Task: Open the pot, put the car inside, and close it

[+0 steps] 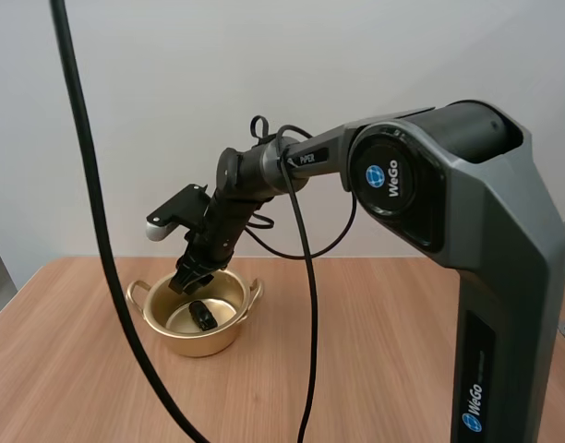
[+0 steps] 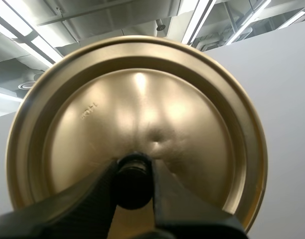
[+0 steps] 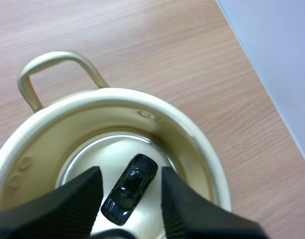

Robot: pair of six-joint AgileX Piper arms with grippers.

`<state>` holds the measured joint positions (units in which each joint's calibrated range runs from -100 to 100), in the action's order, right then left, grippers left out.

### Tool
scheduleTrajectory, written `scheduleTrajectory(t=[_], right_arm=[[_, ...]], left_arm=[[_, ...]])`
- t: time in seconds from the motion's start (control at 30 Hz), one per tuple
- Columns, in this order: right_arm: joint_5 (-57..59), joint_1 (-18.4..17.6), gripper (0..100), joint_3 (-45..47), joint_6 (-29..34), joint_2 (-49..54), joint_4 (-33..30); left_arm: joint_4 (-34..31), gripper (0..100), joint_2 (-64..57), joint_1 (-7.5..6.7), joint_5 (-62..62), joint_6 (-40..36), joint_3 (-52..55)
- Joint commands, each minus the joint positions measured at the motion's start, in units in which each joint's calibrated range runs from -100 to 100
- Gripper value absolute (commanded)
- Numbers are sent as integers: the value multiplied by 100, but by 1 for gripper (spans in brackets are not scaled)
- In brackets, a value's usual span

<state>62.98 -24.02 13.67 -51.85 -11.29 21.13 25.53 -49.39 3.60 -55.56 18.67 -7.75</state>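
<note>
The pot [image 1: 207, 343] is a round, shallow vessel of brushed gold-coloured metal with a thin rolled rim and a loop handle [image 3: 52, 63] riveted on each side. It stands open on the pale wood-grain table [image 1: 384, 360]. Its inner wall is matte, while the flat floor is shinier and mirror-like.

The car [image 3: 130, 188] is a small glossy black model with a smooth, rounded body. It lies on the pot's floor, free of anything gripping it.

The right gripper [image 3: 130, 172] hangs directly over the pot's mouth. Its two black fingers [image 3: 82, 199] are spread apart with their ribbed inner faces turned to each other, and they hold nothing. In the right wrist view the car shows in the gap between them, lower down on the floor. From the high view the right gripper [image 1: 190, 277] sits at the pot's back rim, above and just behind the car [image 1: 205, 317] (whether the tips touch the rim is hard to judge from here).

The left gripper [image 2: 134, 172] is clamped on the knob [image 2: 134, 183], a short black cylinder, of the lid [image 2: 142, 109]. The lid is a gold disc with a raised outer ring and a dimpled centre, and it faces the left wrist camera broadside.
</note>
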Motion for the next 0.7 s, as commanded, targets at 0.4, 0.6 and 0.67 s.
scheduleTrajectory(t=[0.4,0.6,0.67], right_arm=[[-1196,1461,0,-8,716,3889,-392],[-1413,2489,0,113,1203,4303,74],[-1711,2754,0,361,1203,4413,359]], left_arm=[[49,0,0,3,-150,-16,-5],[49,0,0,3,47,-16,-5],[49,0,0,3,47,-16,-5]])
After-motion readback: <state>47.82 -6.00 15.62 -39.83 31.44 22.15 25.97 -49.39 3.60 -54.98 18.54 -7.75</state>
